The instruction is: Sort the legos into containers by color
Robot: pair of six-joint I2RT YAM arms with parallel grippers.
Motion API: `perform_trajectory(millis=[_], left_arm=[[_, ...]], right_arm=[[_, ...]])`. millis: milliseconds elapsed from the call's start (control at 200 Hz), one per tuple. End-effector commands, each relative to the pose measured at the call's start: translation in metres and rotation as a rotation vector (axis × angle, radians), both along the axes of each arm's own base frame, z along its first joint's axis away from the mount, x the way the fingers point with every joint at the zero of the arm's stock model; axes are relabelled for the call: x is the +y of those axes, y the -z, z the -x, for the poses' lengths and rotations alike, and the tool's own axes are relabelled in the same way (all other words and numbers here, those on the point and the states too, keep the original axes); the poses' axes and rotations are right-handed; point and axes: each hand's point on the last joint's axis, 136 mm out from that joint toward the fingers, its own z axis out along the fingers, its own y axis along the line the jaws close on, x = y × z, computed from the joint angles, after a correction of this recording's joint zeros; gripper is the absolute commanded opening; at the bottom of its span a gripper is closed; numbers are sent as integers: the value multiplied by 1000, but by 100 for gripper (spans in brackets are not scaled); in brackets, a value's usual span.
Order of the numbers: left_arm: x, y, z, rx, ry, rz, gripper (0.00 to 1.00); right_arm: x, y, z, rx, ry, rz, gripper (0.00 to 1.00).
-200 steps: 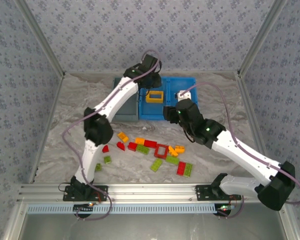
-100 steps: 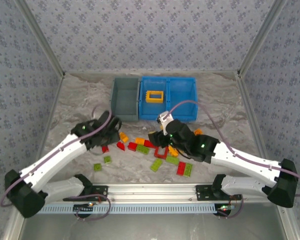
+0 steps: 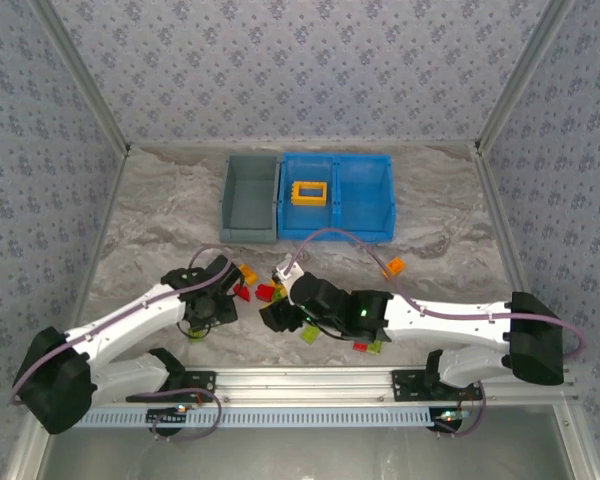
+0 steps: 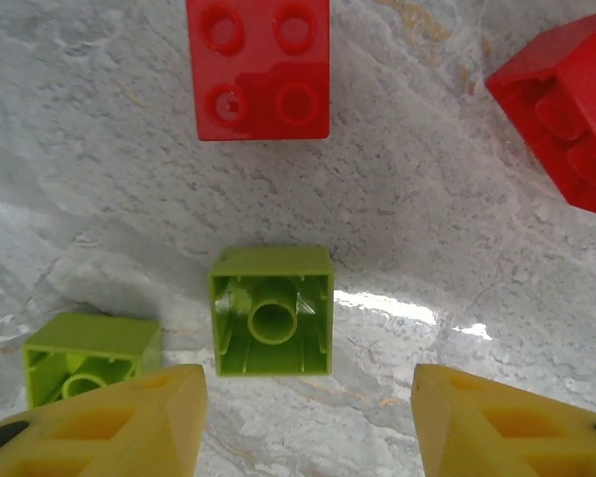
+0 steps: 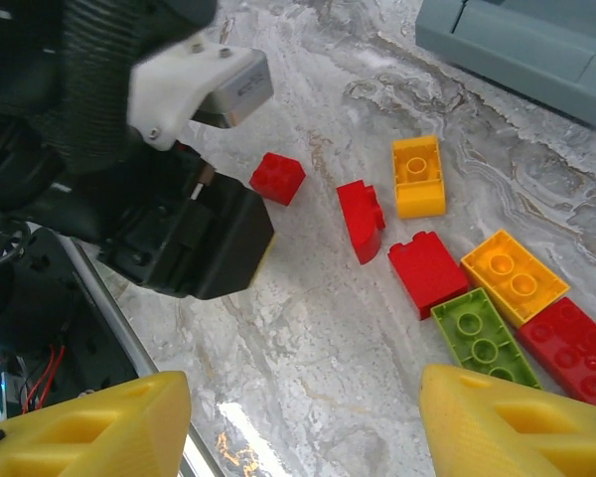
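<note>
Red, orange and green legos lie scattered on the marble table. In the left wrist view an upside-down green brick (image 4: 272,310) lies just ahead of my open left gripper (image 4: 308,427), with a second green brick (image 4: 89,355) beside the left finger and a red brick (image 4: 259,68) further off. My right gripper (image 5: 303,427) is open over bare table, with red (image 5: 363,219), orange (image 5: 418,176) and green (image 5: 484,338) bricks ahead of it. From above, the left gripper (image 3: 202,312) and right gripper (image 3: 277,318) hang low by the pile. The containers, a grey bin (image 3: 250,198) and a blue tray (image 3: 370,215), stand behind; a yellow frame (image 3: 309,192) lies in the tray's left compartment.
The left arm's black wrist (image 5: 179,229) sits close to the right gripper's left side. A lone orange brick (image 3: 394,266) lies to the right of the pile. The metal rail (image 3: 300,380) runs along the near edge on the near side of both grippers.
Both arms have swung back from the containers and come down at the near side of the pile. The left gripper's jaws have spread wider.
</note>
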Motion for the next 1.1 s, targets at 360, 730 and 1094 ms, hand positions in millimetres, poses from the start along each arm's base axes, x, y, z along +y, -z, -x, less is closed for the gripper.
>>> perform_trajectory(millis=[360, 730, 1094], left_arm=[[7, 23, -6, 61, -11, 21, 48], [-4, -23, -30, -43, 16, 19, 26], [-70, -102, -155, -204, 139, 55, 25]], right_arm=[[0, -1, -6, 6, 53, -17, 65], [-16, -24, -18, -59, 131, -32, 64], [-33, -88, -67, -249, 266, -132, 65]])
